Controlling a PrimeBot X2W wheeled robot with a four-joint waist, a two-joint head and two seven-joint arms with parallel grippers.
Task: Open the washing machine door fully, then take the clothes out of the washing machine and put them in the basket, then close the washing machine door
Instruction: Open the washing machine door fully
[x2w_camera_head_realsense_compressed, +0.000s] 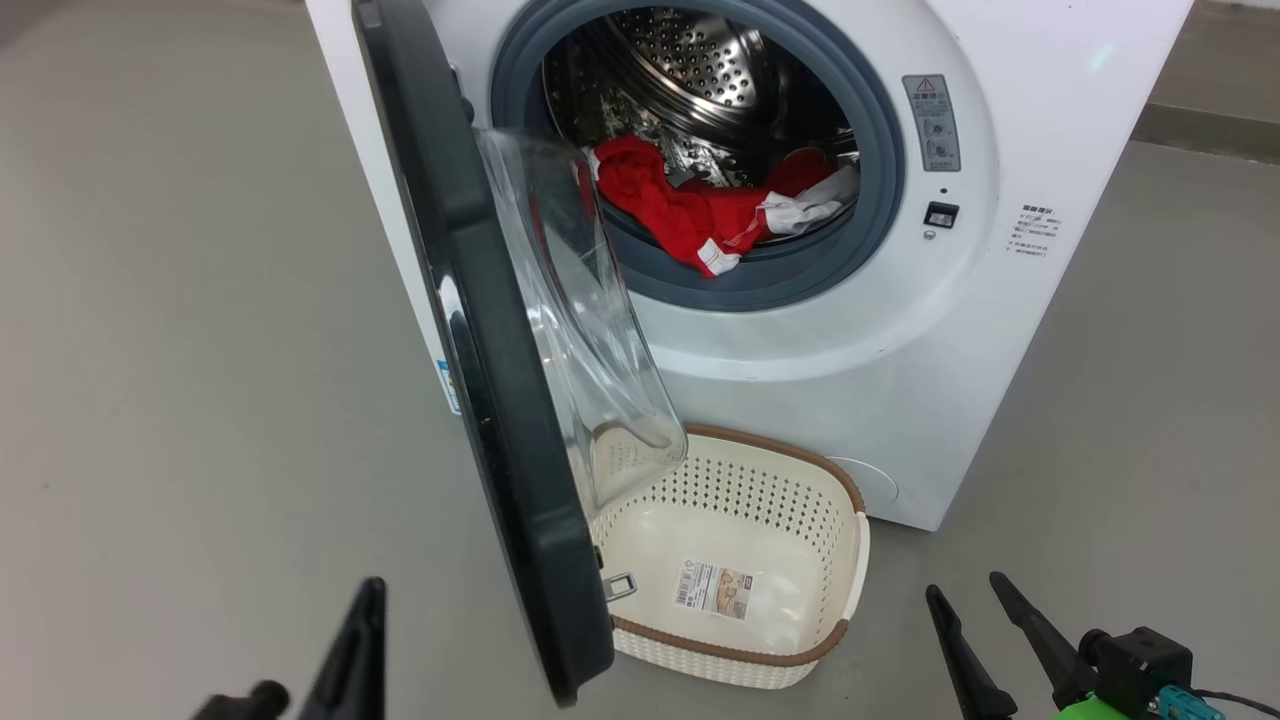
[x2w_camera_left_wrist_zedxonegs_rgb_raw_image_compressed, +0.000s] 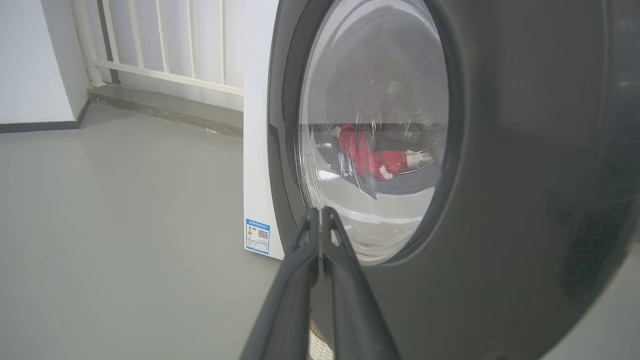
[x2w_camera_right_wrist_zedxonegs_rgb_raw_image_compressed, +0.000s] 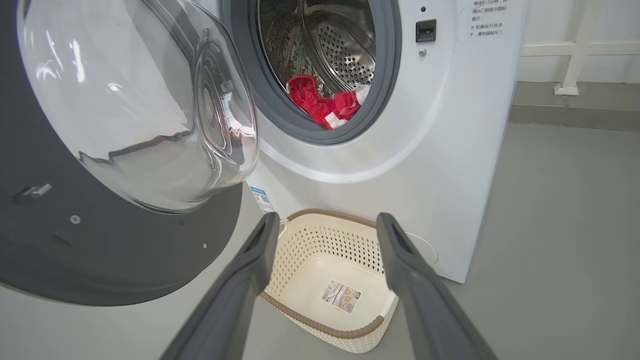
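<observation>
The washing machine (x2w_camera_head_realsense_compressed: 900, 350) stands in front of me with its door (x2w_camera_head_realsense_compressed: 500, 400) swung about halfway out, edge-on to my head view. The red clothes (x2w_camera_head_realsense_compressed: 690, 210) lie at the front lip of the steel drum. Below the opening, on the floor, sits the cream basket (x2w_camera_head_realsense_compressed: 800, 455), holding nothing but its sticker. My left gripper (x2w_camera_left_wrist_zedxonegs_rgb_raw_image_compressed: 320, 212) is shut with nothing in it, its tips close to the door's outer face (x2w_camera_left_wrist_zedxonegs_rgb_raw_image_compressed: 525, 150). My right gripper (x2w_camera_right_wrist_zedxonegs_rgb_raw_image_compressed: 327, 220) is open, hanging in front of the basket (x2w_camera_right_wrist_zedxonegs_rgb_raw_image_compressed: 310, 245). The clothes (x2w_camera_right_wrist_zedxonegs_rgb_raw_image_compressed: 320, 102) show above it in the opening.
Grey floor surrounds the machine. A white railing (x2w_camera_left_wrist_zedxonegs_rgb_raw_image_compressed: 165, 70) on a low step runs behind it at the left. The door's glass bowl (x2w_camera_head_realsense_compressed: 590, 330) juts out over the basket's left end. A blue label (x2w_camera_left_wrist_zedxonegs_rgb_raw_image_compressed: 257, 236) marks the machine's side.
</observation>
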